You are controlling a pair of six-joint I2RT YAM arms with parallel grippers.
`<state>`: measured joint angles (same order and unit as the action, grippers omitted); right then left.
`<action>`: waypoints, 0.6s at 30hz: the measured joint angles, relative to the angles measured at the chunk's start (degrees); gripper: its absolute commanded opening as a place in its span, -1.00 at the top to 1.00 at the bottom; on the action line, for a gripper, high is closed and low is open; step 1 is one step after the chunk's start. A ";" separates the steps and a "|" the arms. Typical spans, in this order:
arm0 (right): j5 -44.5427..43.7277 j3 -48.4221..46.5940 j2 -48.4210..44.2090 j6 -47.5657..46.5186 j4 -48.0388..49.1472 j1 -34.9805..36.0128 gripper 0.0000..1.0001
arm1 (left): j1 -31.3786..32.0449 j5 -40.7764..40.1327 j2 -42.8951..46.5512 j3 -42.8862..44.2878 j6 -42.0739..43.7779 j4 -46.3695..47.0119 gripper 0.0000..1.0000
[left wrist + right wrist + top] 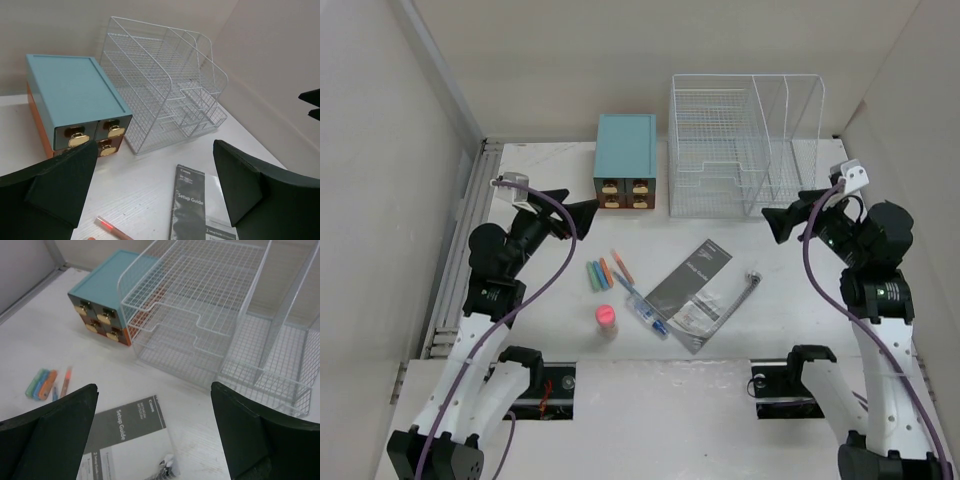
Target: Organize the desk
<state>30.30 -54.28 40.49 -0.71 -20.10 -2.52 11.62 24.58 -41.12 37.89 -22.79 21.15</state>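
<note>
The white desk [550, 290] carries a scatter of small items in its middle. A grey "Setup Guide" booklet [692, 288] lies at an angle, also in the left wrist view [189, 205] and the right wrist view [127, 430]. To its left lie coloured markers [599, 274], an orange pen [621, 265], a blue pen [646, 311] and a pink-capped tube [606, 320]. A silver-tipped cable [744, 291] lies to the right. My left gripper [570, 207] hovers open above the back left. My right gripper [790, 215] hovers open at the right. Neither holds anything.
A teal drawer box [625, 160] with gold knobs stands at the back, and a white wire-mesh rack [745, 145] sits right beside it. Silver rails [460, 250] run along the desk's left edge. Beige walls close in on three sides.
</note>
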 measured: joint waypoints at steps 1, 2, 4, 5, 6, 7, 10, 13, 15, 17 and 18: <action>0.13 -0.59 0.22 0.31 0.50 -0.28 -1.00 | 0.00 0.07 -0.09 0.00 -0.24 -0.04 -1.00; 0.13 -0.61 0.20 0.55 1.14 -0.55 -1.00 | 0.00 0.28 -0.15 0.00 -0.37 -0.04 -1.00; 0.15 0.20 -0.52 0.72 1.27 -0.90 -1.00 | 0.00 0.79 -0.17 0.00 -0.57 -0.04 -1.00; 0.22 0.92 -1.20 0.33 1.33 -0.90 -1.00 | 0.00 1.14 -0.17 0.00 -0.68 0.00 -1.00; 0.28 1.68 -1.95 -0.42 1.36 -0.90 -1.00 | 0.00 1.55 -0.17 0.00 -0.72 0.00 -1.00; 0.35 2.43 -2.56 -1.27 1.33 -0.96 -1.00 | 0.00 1.92 -0.17 0.00 -0.72 0.00 -1.00; -0.63 3.41 -3.23 -3.50 0.83 -1.29 -1.00 | 0.26 2.95 -0.46 0.00 -0.81 0.02 -1.00; -3.41 2.16 -1.38 -4.98 -0.48 -1.29 -1.00 | 0.87 3.93 -1.01 0.00 -0.90 0.00 -1.00; -5.29 1.03 0.74 -5.25 -1.25 -1.29 -1.00 | 1.11 4.44 -1.20 0.00 -0.90 -0.02 -1.00; -6.36 0.37 3.13 -5.18 -2.27 -1.29 -0.89 | 1.25 4.83 -1.20 0.00 -0.90 -0.02 -1.00; -6.29 0.33 4.31 -4.94 -2.69 -1.29 -0.74 | 1.42 4.87 -1.18 0.00 -0.90 -0.02 -1.00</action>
<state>24.01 -53.95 44.80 -5.65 -22.79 -3.81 13.04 29.45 -42.30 37.89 -23.68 21.12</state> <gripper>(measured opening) 0.961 0.997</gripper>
